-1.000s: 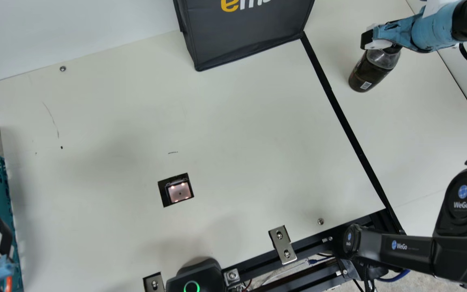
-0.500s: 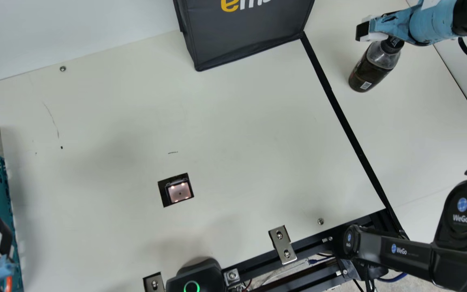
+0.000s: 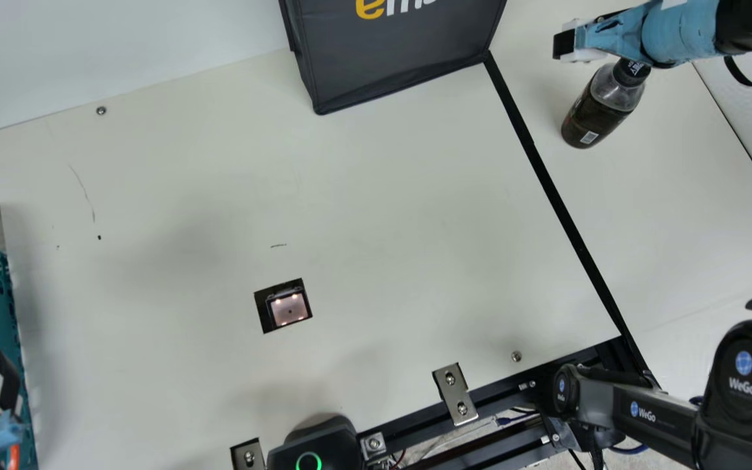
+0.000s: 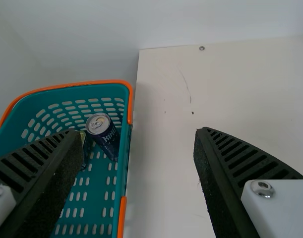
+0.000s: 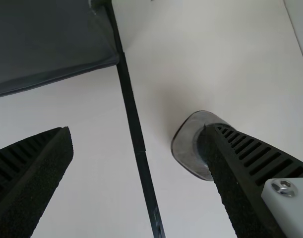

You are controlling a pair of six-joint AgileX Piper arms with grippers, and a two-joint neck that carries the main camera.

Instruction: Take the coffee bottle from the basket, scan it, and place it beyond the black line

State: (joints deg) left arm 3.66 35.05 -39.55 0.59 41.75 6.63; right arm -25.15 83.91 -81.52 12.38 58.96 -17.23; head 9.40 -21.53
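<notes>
**Right gripper [image 5: 135,131] shifts off the coffee bottle [image 3: 601,108]**

It has moved aside since the earlier frames; its jaws are released, wide apart. Left gripper [image 4: 138,131]: jaws parted too. Beyond the black line [image 3: 576,235] stands the bottle, seemingly quite full: likely weighty, firm yet squeezable, slippery if damp. Best gripped round the body; the cap [image 3: 632,70] offers less.

the basket [image 4: 123,158] looks plastic, the can [image 4: 107,137] shiny metal, the coffee bottle [image 3: 601,109] smooth, see-through plastic, and the bag [image 3: 395,59] dull cloth.
</notes>
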